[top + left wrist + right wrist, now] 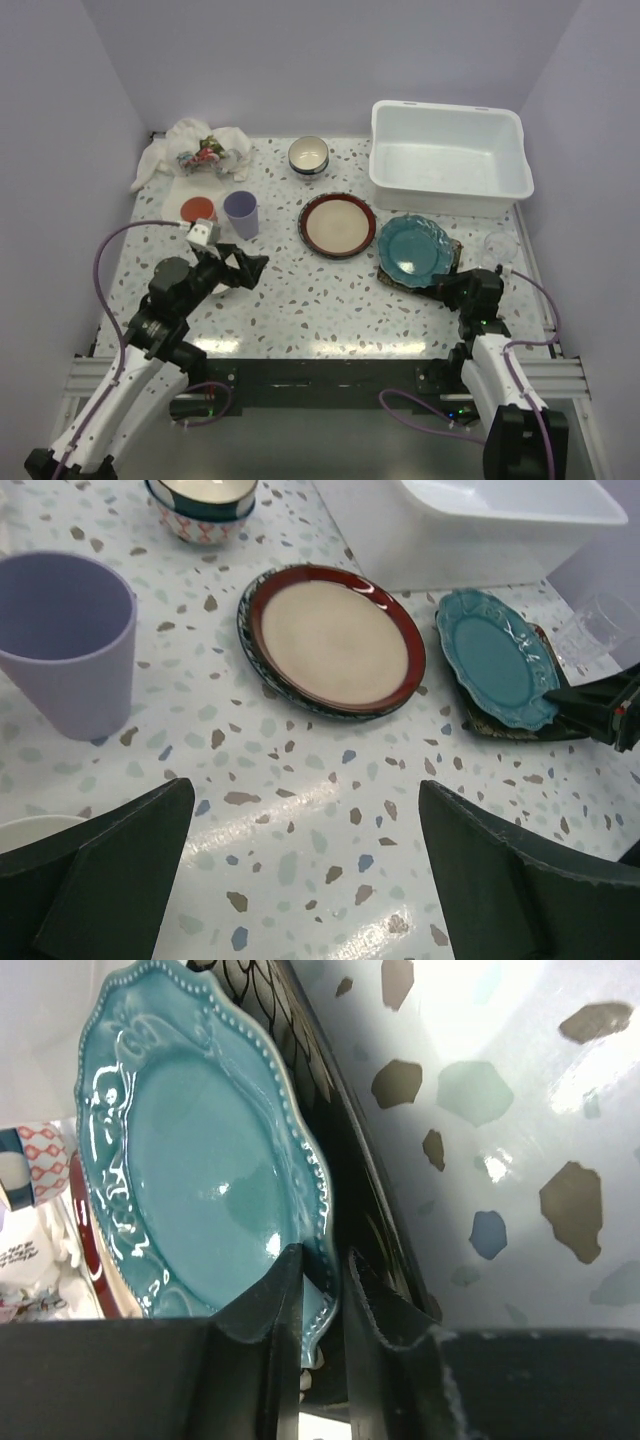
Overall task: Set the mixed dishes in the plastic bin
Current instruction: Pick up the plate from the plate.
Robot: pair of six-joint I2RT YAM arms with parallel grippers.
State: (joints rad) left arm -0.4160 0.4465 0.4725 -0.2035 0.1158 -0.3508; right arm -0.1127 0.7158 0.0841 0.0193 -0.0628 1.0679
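Observation:
The teal scalloped plate (413,247) lies on the dark floral square plate (447,268) at the right. My right gripper (440,288) is shut on the teal plate's near rim (190,1160), one finger above and one between it and the dark plate (345,1150). The white plastic bin (445,155) stands at the back right. The red-rimmed cream plate (337,224) sits on the blue-patterned plate (247,630) in the middle. A small bowl (308,155), a purple cup (240,213) and an orange cup (198,211) stand further left. My left gripper (245,268) is open and empty above the table (307,788).
A white printed cloth (200,150) lies bunched at the back left. A clear glass (497,245) stands right of the teal plate, close to the table's right edge. The purple cup (65,640) is just ahead-left of my left gripper.

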